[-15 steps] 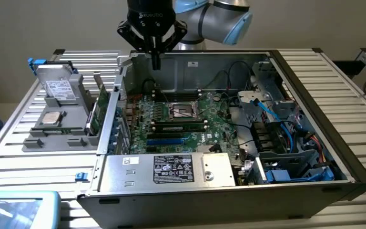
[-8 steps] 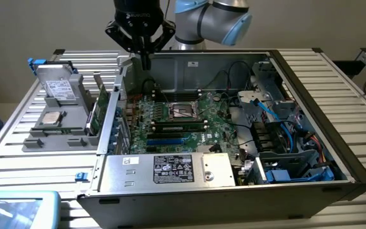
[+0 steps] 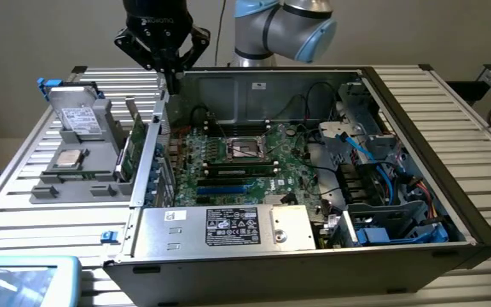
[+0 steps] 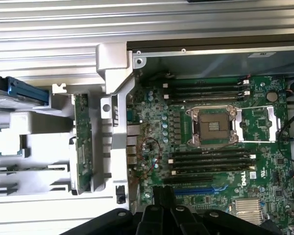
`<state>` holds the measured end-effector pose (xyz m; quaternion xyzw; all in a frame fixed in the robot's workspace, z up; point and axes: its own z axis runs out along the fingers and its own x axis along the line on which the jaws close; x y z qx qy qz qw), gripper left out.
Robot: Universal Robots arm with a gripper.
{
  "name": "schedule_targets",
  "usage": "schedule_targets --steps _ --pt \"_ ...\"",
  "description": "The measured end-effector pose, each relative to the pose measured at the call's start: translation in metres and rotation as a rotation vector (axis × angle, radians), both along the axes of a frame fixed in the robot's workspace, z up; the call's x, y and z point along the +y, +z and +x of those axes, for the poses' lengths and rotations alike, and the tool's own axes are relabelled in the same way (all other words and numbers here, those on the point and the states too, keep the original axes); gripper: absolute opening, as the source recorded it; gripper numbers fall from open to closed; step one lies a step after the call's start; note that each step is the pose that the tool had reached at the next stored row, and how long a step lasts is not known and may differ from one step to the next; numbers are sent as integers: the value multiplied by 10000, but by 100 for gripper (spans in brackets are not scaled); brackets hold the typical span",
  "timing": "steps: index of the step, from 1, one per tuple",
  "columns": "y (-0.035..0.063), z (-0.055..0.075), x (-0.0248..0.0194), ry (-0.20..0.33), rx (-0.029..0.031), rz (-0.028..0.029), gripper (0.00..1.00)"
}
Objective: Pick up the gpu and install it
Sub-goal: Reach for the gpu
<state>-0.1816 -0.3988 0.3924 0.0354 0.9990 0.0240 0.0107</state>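
Gpu [image 3: 128, 146] stands on its long edge in a slot of the gray holder [image 3: 66, 182], outside the PC case [image 3: 416, 160], just beside the case wall on the exterior view's left. Green board face shows. Wrist view has the same: gpu [image 4: 82, 147] upright in the holder, with the case wall between it and the motherboard [image 4: 157, 147].

Gripper [image 3: 174, 77] hangs above the case's far corner on that side, near the gpu's far end but apart from it, not touching. Fingers [image 4: 162, 203] are pressed together w/ nothing between them, so no grasp.

Progress, as judged: basically zero. Pickup not done and install not done. The blue expansion slot [image 4: 196, 189] on the board looks bare, no card in it. Memory sticks [image 3: 237, 169] are seated, and the CPU socket [image 3: 247, 148] is open w/o a cooler.

Other parts on the holder look untouched: a silver drive w/ white label [image 3: 79, 118] and a CPU chip [image 3: 69, 158]. Holder and case both sit on the slatted counter [image 3: 23, 214]. Power supply [image 3: 220, 227] is at the near end of the case.
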Motion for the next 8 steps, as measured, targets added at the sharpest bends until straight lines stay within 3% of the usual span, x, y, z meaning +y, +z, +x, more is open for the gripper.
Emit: schedule_targets --steps 8 --pt "-3 -365 0 0 1 0 12"
